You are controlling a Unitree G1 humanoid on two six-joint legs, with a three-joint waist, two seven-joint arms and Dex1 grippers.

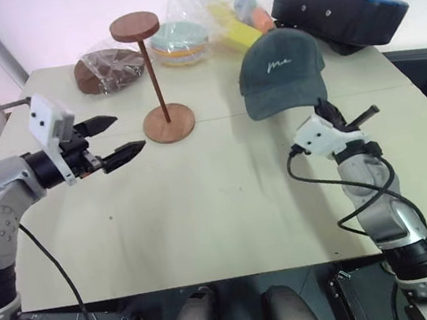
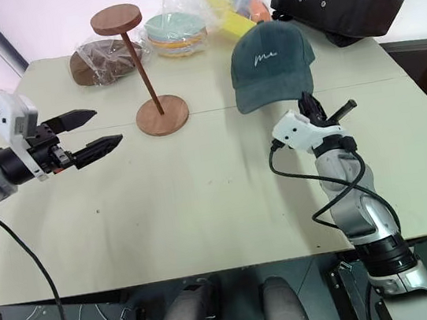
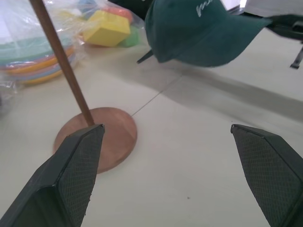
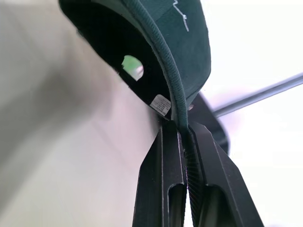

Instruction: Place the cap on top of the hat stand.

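Table [image 1: 228, 206]: pale top, carrying everything here.
Black case [image 1: 340, 11]: lies at the far right corner.
Cap [image 1: 279, 71]: lifted off the table, right of the stand and apart from it, script facing us.
Stand [image 1: 156, 80]: upright on the table, top disc bare.
Right gripper [image 4: 182, 135]: fingers pinched together on the cap's brim edge.
Left gripper [image 1: 115, 138]: fingers spread apart, empty, hovering just left of the stand's base.

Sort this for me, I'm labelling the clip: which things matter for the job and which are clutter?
Job: cap, pinched at its rim by the shut right tool; stand; open left tool.

Clutter: bagged plates, bagged blocks, wrapped brown disc, black cushion.
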